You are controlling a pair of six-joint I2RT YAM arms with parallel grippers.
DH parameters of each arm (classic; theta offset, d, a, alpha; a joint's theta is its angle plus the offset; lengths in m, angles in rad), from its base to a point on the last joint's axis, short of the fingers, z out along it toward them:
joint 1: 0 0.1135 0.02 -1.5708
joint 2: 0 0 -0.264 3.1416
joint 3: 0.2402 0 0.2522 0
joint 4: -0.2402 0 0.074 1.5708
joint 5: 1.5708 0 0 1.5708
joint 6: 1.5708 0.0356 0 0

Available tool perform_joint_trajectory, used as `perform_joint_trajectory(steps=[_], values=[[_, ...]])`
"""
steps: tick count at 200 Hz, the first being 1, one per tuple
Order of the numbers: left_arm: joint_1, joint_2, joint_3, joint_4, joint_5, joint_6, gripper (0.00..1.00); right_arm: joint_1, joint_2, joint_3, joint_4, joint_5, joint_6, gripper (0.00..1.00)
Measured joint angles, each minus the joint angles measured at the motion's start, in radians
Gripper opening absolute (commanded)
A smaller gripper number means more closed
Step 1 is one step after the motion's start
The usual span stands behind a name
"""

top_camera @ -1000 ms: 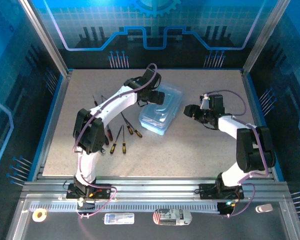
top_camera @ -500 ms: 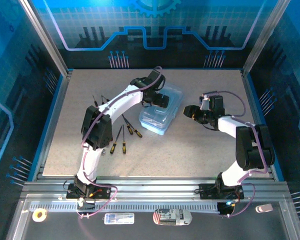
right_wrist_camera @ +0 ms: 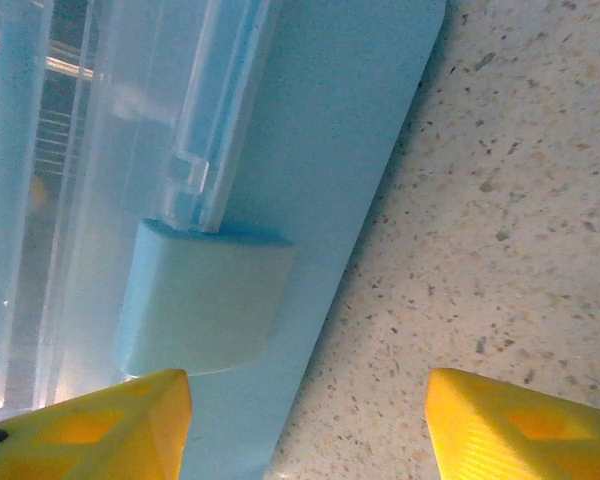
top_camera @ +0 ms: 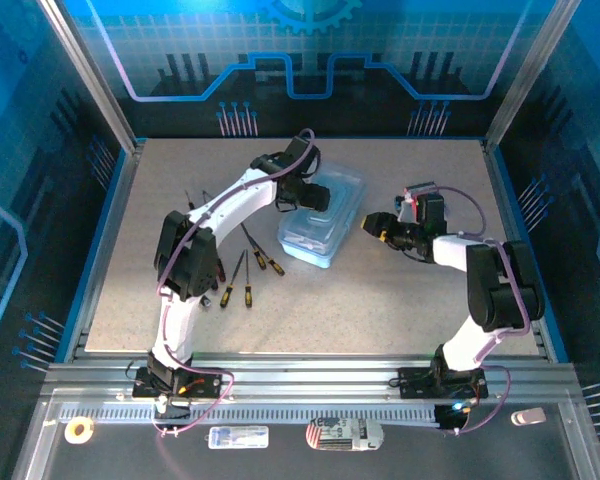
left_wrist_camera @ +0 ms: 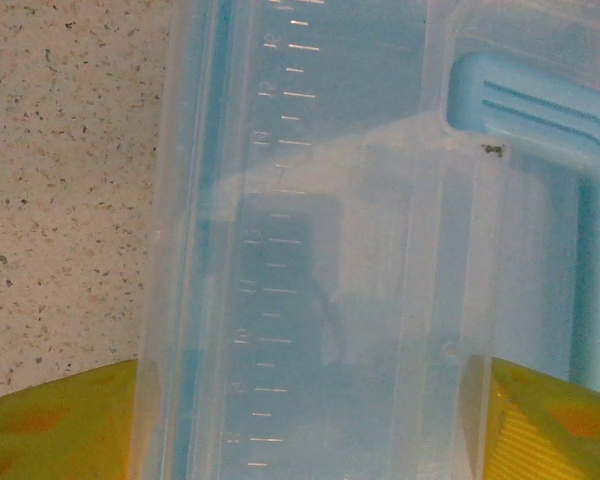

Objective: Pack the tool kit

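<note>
On the table [top_camera: 380, 290] the box [top_camera: 325, 220] looked closed, so opening it seemed the step in hand. The left gripper [left_wrist_camera: 310, 420] straddled its lid; whether it pinched, I could not tell. The right gripper [right_wrist_camera: 305, 420], jaws spread, hovered at its right edge. Screwdrivers [top_camera: 242, 280] lay left of it. Next, the latch [right_wrist_camera: 205, 300] probably needed freeing.

Seen from above, the left gripper [top_camera: 310, 195] covers the far left part of the box [top_camera: 325, 228]. The left arm [top_camera: 205, 225] hides parts of the nearest screwdrivers [top_camera: 242, 275], whose tips are too small to tell apart. In the left wrist view the box runs off the top, bottom and right edges. Its contents are a blur through the plastic, and the 2 fingers [left_wrist_camera: 50, 425], cut by the bottom edge, may be touching it. In the right wrist view the box runs off the top and left, and the right gripper [right_wrist_camera: 307, 425] is cropped to 2 yellow tips.
</note>
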Motion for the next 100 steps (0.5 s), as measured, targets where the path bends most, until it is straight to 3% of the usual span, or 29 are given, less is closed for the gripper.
perform_joint_trajectory(steps=[46,100], values=[[0.027,-0.015,-0.027,0.023,0.05,0.0,0.72,0.0,0.048,-0.033,0.195,-0.111,0.09,0.67],[0.049,-0.028,-0.052,0.043,0.085,-0.001,0.72,0.0,0.186,-0.071,0.551,-0.224,0.303,0.69]])
